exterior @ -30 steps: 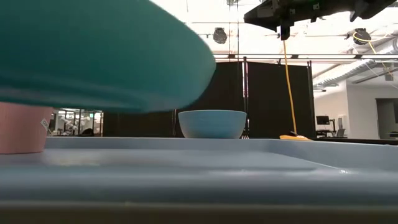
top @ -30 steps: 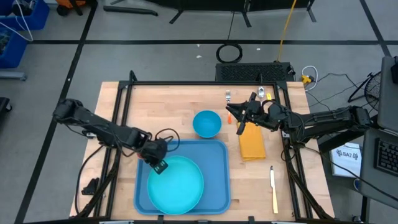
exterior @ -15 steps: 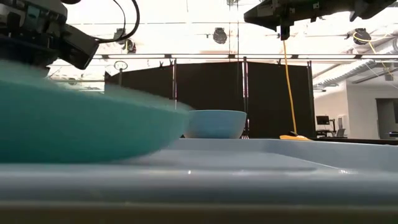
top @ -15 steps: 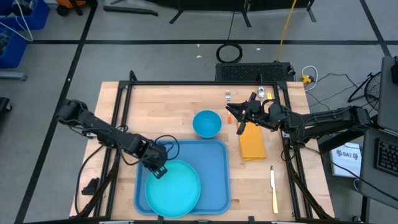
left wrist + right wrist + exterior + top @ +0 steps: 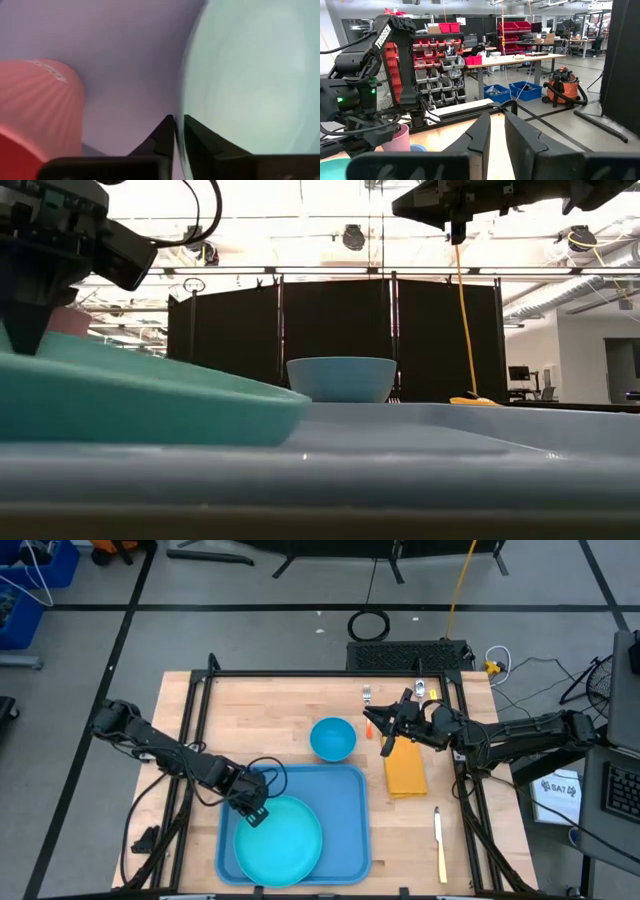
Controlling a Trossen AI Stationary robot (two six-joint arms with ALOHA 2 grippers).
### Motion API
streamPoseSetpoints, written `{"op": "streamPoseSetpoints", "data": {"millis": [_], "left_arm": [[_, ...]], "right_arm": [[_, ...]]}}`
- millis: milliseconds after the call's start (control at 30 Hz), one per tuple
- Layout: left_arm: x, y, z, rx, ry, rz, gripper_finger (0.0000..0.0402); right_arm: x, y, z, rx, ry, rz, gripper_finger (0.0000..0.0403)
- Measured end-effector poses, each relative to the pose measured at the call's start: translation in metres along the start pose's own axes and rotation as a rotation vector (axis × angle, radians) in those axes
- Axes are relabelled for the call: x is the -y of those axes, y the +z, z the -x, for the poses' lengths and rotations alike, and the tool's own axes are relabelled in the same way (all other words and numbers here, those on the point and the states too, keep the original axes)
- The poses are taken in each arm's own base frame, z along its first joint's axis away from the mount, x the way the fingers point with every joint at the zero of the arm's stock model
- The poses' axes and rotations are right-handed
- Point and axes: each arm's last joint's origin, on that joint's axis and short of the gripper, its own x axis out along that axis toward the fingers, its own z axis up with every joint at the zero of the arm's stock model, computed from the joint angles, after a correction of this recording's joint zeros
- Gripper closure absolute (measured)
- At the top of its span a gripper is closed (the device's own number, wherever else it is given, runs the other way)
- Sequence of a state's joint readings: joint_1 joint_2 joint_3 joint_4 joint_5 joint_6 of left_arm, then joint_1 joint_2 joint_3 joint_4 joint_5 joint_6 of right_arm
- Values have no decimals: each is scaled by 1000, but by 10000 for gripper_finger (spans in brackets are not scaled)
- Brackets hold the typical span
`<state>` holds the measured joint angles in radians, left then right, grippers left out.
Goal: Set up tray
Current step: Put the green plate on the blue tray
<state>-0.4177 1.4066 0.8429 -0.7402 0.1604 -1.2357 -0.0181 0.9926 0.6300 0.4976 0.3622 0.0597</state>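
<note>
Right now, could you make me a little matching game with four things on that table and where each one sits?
Things:
1. teal plate
2. blue bowl
3. yellow napkin
4. knife

Places:
A. on bare wood just beyond the tray
B. near the table's right front corner
C. lying in the tray
D. right of the tray, below the right arm's jaws

Pairs: 1-C, 2-A, 3-D, 4-B

"TROSSEN" in white down upper link of left arm (image 5: pixel 400 60); nothing else legible
</note>
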Motion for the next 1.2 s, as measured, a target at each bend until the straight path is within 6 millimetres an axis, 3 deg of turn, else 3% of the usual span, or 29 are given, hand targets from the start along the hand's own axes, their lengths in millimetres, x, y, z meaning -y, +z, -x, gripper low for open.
{"op": "streamPoseSetpoints", "data": {"millis": [200,500,767,1100,1200], "left_arm": [[0,0,0,5,-1,-24,309],[2,1,0,31,-17,-30,301],[32,10,8,138,-304,-144,300],[52,7,33,148,-335,-260,300],[63,7,31,160,-327,-313,300]], "right_arm": [[0,0,0,0,0,0,355],[0,0,0,0,0,0,355],[0,0,0,0,0,0,355],[0,0,0,0,1,0,355],[0,0,0,0,0,0,355]]}}
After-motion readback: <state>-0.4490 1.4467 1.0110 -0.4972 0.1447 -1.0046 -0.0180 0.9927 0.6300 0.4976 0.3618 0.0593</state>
